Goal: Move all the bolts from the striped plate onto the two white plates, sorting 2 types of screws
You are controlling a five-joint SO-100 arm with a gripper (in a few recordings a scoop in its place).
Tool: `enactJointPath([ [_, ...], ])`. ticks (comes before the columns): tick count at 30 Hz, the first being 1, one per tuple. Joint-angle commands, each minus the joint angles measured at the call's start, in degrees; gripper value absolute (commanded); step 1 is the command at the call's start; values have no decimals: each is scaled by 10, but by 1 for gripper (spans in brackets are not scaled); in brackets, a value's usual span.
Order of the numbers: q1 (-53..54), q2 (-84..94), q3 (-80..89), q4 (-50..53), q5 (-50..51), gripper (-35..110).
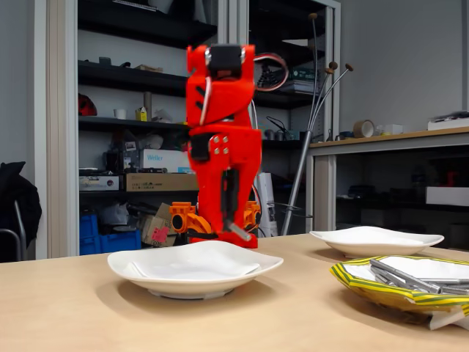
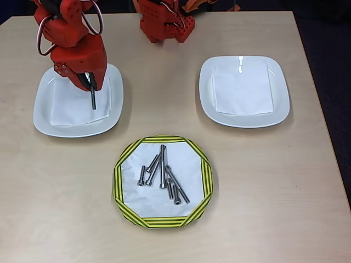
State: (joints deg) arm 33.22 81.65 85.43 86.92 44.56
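Observation:
My red gripper (image 2: 91, 83) hangs over the left white plate (image 2: 46, 118), shut on a long grey bolt (image 2: 92, 97) that points down toward the plate's paper liner. In the fixed view the gripper (image 1: 233, 220) stands above the near white plate (image 1: 146, 265), with the bolt's end (image 1: 240, 233) sticking out below the fingers. The striped plate (image 2: 125, 164) at the front centre holds several bolts (image 2: 163, 165), long and short, lying crossed in a loose pile. The right white plate (image 2: 279, 104) carries just a paper square. The striped plate (image 1: 366, 287) and far white plate (image 1: 344, 238) sit at the right of the fixed view.
The arm's red base (image 2: 164, 24) stands at the table's back edge. Bare wooden table (image 2: 274, 192) surrounds the three plates. Shelves and a desk stand behind the table in the fixed view.

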Motion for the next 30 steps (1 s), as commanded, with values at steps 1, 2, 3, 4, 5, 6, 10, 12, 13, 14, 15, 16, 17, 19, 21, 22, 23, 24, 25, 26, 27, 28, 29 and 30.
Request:
enactJointPath([
  [1, 46, 22, 9, -16, -45, 0],
  [2, 54, 15, 8, -20, -55, 0],
  [3, 61, 7, 7, -27, -69, 0],
  [4, 67, -1, 4, -33, -76, 0],
  [5, 72, -8, 4, -36, -83, 3],
  [6, 76, -13, 4, -37, -90, 8],
  [10, 74, -22, 0, -43, -103, 14],
  [12, 62, -19, 0, -43, -102, 15],
  [13, 55, -18, 0, -43, -98, 16],
  [14, 47, -14, 0, -42, -91, 16],
  [15, 33, -9, 0, -42, -82, 16],
  [16, 16, -4, -5, -40, -69, 16],
  [17, -7, -2, -19, -31, -54, 15],
  [19, -63, -2, -60, -23, -22, 15],
  [21, -127, -10, -103, -23, 22, 16],
  [22, -159, -18, -121, -23, 48, 16],
  [23, -189, -26, -137, -28, 75, 16],
  [24, -215, -33, -144, -40, 107, 16],
  [25, -241, -39, -149, -58, 140, 16],
  [26, -263, -44, -149, -80, 171, 16],
  [27, -282, -48, -149, -100, 198, 16],
  [28, -299, -54, -146, -120, 224, 16],
  [29, -314, -60, -142, -140, 249, 17],
  [30, -326, -64, -140, -159, 270, 17],
])
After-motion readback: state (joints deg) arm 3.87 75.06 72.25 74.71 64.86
